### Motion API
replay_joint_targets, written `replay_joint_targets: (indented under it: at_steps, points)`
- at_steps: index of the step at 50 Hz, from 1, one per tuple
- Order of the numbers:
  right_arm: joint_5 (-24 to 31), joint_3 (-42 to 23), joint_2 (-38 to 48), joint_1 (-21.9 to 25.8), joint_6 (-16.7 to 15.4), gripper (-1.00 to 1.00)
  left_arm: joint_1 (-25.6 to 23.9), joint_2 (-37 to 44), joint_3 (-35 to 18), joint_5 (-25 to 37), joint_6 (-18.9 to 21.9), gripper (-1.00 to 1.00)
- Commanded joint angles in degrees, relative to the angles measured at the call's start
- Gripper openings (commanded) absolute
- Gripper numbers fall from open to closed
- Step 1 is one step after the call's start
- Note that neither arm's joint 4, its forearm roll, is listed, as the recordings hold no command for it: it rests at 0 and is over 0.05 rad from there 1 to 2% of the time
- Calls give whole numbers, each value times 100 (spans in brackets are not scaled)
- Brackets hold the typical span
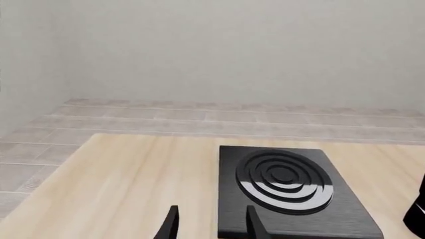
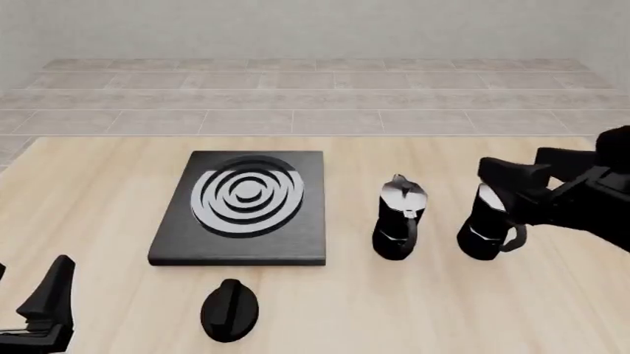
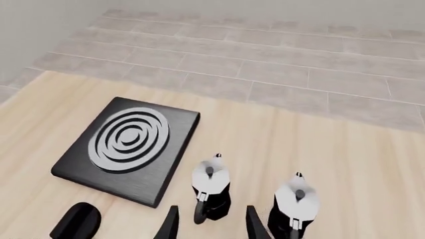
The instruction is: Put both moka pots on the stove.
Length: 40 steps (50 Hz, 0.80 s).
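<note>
Counter [image 2: 118, 184]: light wood-grain top, pale plank pattern, matte; fills the lower part of the front view and shows in both wrist views.

Black oval knob [image 2: 229, 310]: glossy dark body with a raised ridge along its top, lying flat on the counter near its near edge; also partly visible at the frame edge in the right wrist view [image 3: 76, 221].

Floor [image 2: 315, 103]: grey-beige rectangular tiles in staggered rows with pale grout lines, beyond the counter's far edge.

Wall [image 2: 315, 29]: plain off-white surface rising behind the floor; a second wall meets it at a corner in the left wrist view.
</note>
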Motion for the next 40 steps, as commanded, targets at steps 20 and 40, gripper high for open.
replay_joint_targets:
  at_steps: [20,40]
  points:
    - [-68,-395,1337,-4,521,100,66,-12,20,-12,-65,100]
    - [-556,-334,2119,130,847,100,105,59,19,-58,-96,100]
